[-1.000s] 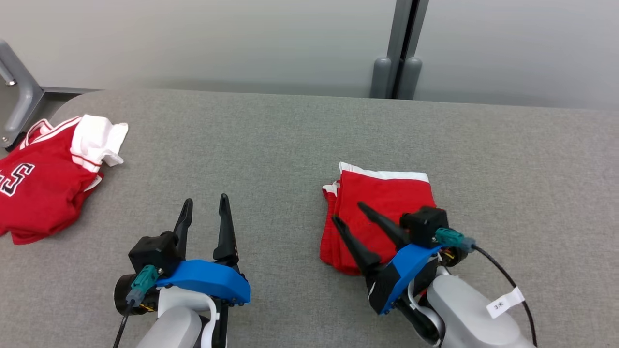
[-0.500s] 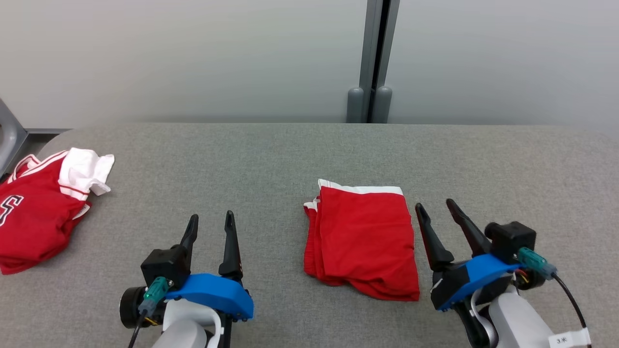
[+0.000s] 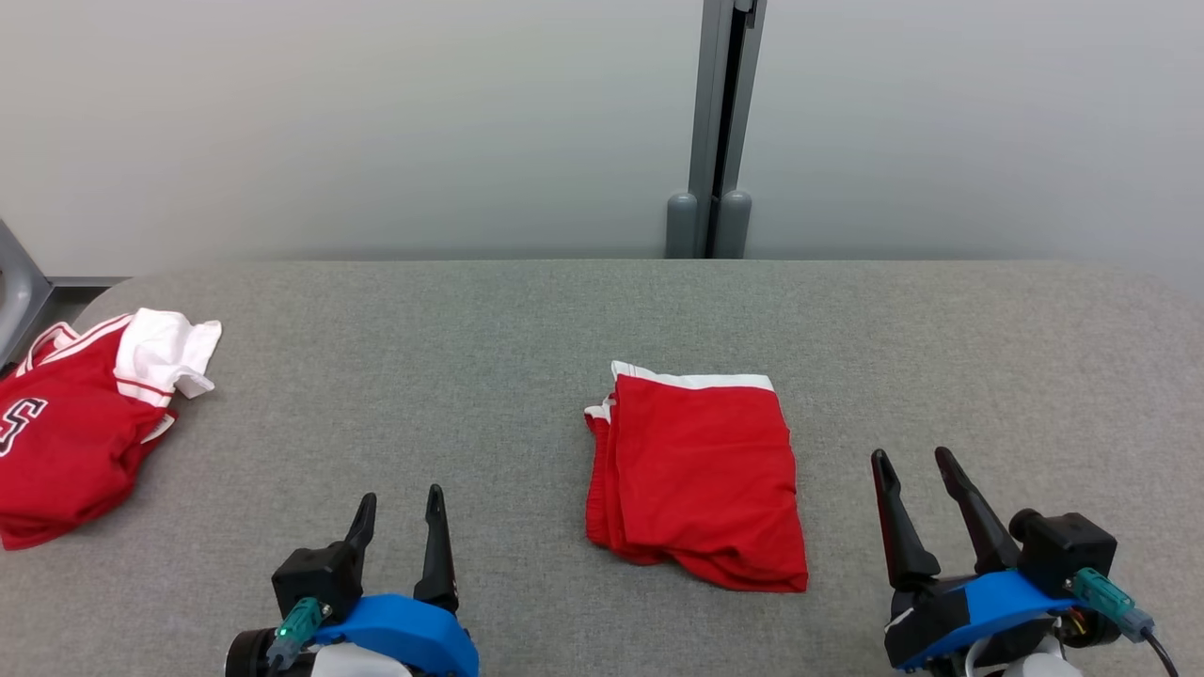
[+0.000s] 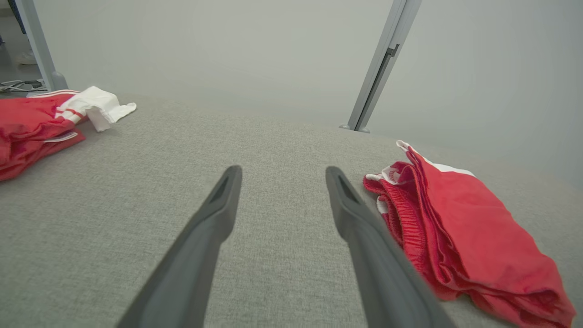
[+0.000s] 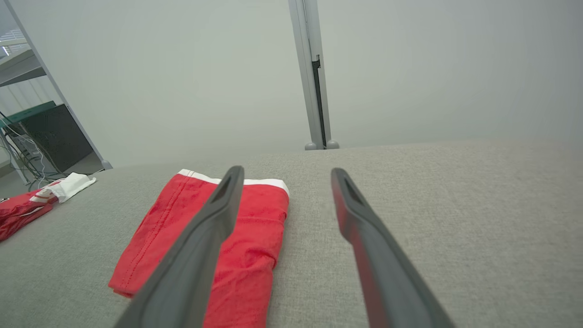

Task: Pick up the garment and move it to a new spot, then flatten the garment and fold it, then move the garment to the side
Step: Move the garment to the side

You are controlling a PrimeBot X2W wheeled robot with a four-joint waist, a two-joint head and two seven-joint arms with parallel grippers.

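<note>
Grey table [image 3: 470,357] holds the folded garment [image 3: 696,480] just left of your right gripper [image 3: 911,455], which gapes empty like the left gripper [image 3: 402,495], so a shallow pinch could lift one layer (undoing the fold).

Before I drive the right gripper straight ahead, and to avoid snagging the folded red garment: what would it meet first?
The way looks free: the right gripper points over bare grey table, right of the folded red garment. Past the far edge stands the pale wall, though depth is hard to judge.
</note>
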